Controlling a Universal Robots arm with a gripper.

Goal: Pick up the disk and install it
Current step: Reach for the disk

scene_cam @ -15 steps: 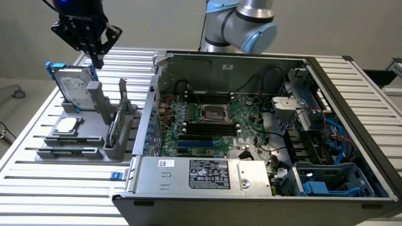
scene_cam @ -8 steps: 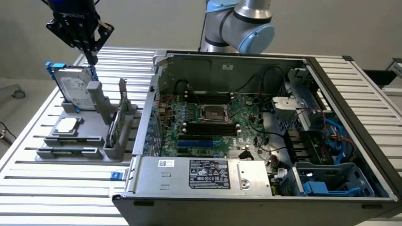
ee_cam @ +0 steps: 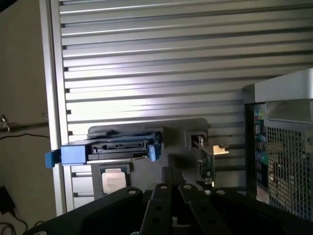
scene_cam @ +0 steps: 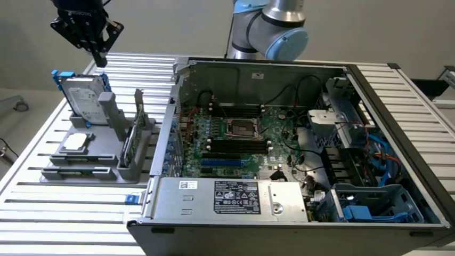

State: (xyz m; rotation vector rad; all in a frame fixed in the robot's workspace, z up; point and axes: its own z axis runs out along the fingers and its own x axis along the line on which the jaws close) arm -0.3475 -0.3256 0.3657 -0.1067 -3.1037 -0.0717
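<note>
The slatted metal table (scene_cam: 57, 213) carries the big open computer case (scene_cam: 284, 237), motherboard exposed. At the exterior view's left sits the grey rack (scene_cam: 78, 173), and there's the disk (scene_cam: 82, 98), standing upright in its blue carrier at the rack's far end. Above it hangs the gripper (scene_cam: 100, 55), fingers pressed together, holding nothing. Beside the disk are the green card (scene_cam: 131, 141) on edge and the small chip (scene_cam: 74, 141) lying flat.

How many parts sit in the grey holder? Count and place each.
3. The disk stands upright at the far end of the holder, the silver chip lies flat before it, the circuit card stands on edge toward the exterior view's right. Front slots may hide more.
</note>
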